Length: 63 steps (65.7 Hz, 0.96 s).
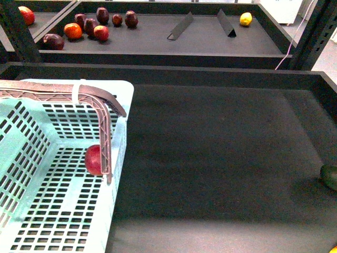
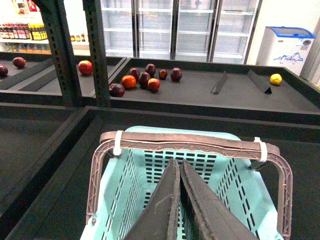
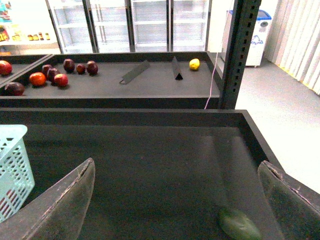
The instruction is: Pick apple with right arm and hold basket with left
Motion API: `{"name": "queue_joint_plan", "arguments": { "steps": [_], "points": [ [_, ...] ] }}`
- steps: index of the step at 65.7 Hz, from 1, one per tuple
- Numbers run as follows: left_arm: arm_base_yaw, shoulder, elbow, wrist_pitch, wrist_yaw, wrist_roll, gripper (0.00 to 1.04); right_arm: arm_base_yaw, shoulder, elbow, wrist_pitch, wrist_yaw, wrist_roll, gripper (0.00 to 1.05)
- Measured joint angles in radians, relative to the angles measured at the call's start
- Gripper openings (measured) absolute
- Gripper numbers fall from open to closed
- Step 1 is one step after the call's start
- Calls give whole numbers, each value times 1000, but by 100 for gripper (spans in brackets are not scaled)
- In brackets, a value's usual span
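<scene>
The mint-blue basket (image 1: 118, 174) stands at the left of the near black tray, its brown-grey handle (image 1: 108, 137) swung up. A round red apple (image 1: 93, 159) lies inside it on the slotted bottom, partly behind the handle's post. Neither arm shows in the front view. In the left wrist view my left gripper (image 2: 178, 162) is shut and empty, hanging over the basket (image 2: 145, 175) just short of the handle (image 2: 190, 143); the apple is hidden there. My right gripper (image 3: 176, 167) is open and empty above the dark tray floor, with the basket's corner (image 3: 12, 165) off to one side.
A green fruit (image 1: 330, 176) lies at the tray's right edge, also below the right gripper (image 3: 239, 223). The far tray holds a group of dark red and orange fruits (image 1: 89, 27), a yellow lemon (image 1: 246, 19) and two black dividers. Another red fruit (image 1: 26, 15) sits far left. Shelf posts flank both trays.
</scene>
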Motion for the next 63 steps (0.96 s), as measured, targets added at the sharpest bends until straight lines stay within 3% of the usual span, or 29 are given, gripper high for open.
{"name": "queue_joint_plan", "arguments": {
  "steps": [29, 60, 63],
  "points": [
    [0, -1, 0, -1, 0, 0, 3, 0, 0, 0, 0, 0, 0, 96],
    [0, -1, 0, -1, 0, 0, 98, 0, 0, 0, 0, 0, 0, 96],
    [0, -1, 0, -1, 0, 2, 98, 0, 0, 0, 0, 0, 0, 96]
  ]
}}
